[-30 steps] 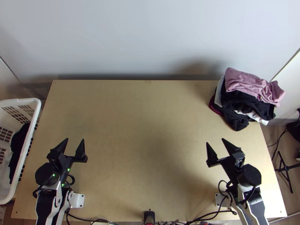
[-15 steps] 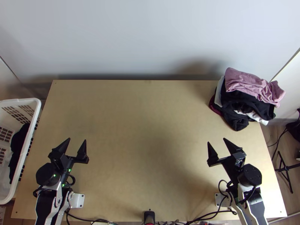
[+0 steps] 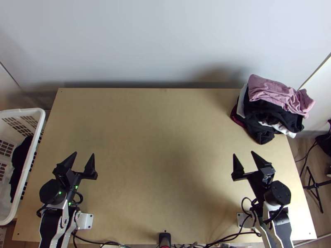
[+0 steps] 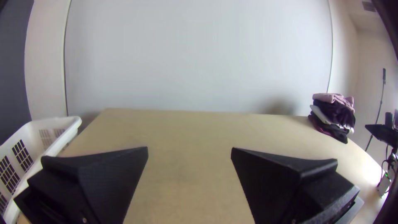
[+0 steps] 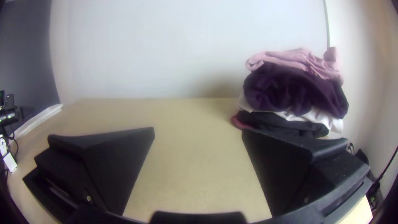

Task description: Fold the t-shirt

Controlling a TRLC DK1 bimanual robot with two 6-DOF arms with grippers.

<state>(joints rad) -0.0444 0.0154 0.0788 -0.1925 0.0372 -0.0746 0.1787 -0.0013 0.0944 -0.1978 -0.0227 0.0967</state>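
In the top view my left gripper [image 3: 84, 153] stands open over the table's lower left, with nothing between its fingers. My right gripper [image 3: 244, 153] is also open and empty, over the lower right, below a pile of folded clothes [image 3: 275, 95] at the table's far right corner. A pink cloth lies bunched on top of dark and white ones; which piece is a t-shirt I cannot tell. The left wrist view has the left gripper [image 4: 189, 150] with its fingers wide apart. In the right wrist view, the right gripper [image 5: 198, 130] is spread too, and the pile [image 5: 294, 91] rises beyond it.
A white laundry basket [image 3: 37, 124] with dark cloth inside stands along the left edge of the wooden table [image 3: 161, 136]. Cables and a small black device [image 3: 164, 239] lie at the near edge. A wall rises behind the far edge.
The right gripper has moved slightly to the right. My left gripper shifted a little to the right at first and then stayed nearly still. The pile has not moved.
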